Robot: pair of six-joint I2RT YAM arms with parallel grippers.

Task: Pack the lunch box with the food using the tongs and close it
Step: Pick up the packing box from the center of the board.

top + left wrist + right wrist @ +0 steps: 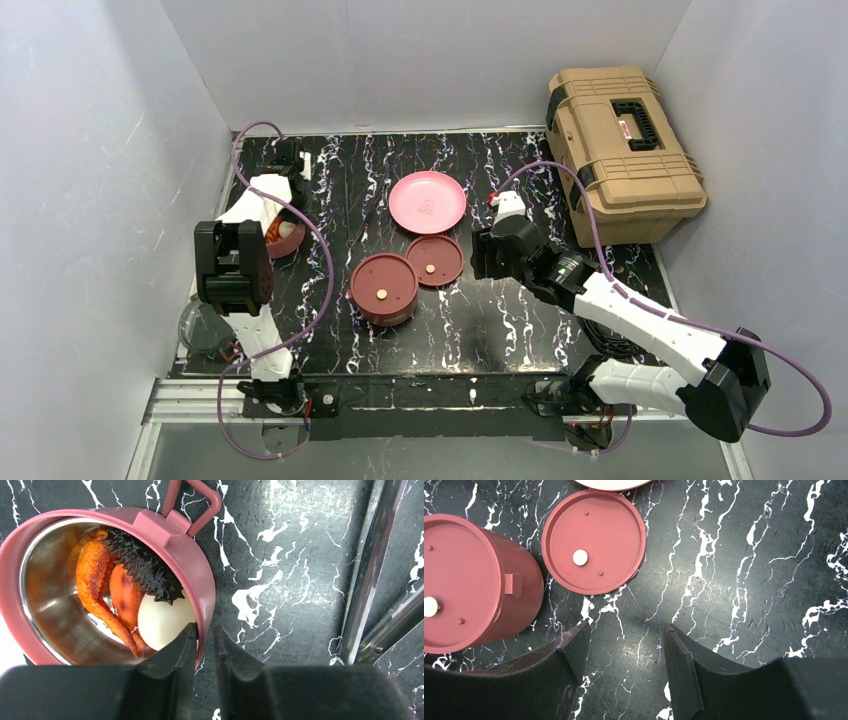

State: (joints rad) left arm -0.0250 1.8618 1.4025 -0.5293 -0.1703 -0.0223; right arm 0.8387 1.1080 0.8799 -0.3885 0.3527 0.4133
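The black, white-veined table [480,300] carries a closed maroon container [384,288] at its centre, with a loose lid [435,261] touching it at 2 o'clock and a pink plate [427,201] just beyond at 12 o'clock. An open bowl [200,565] sits at 9 o'clock, and the tongs [370,570] lie between it and the plate. A tan toolbox [620,150] fills the 2 o'clock corner.

No legible text or labels.
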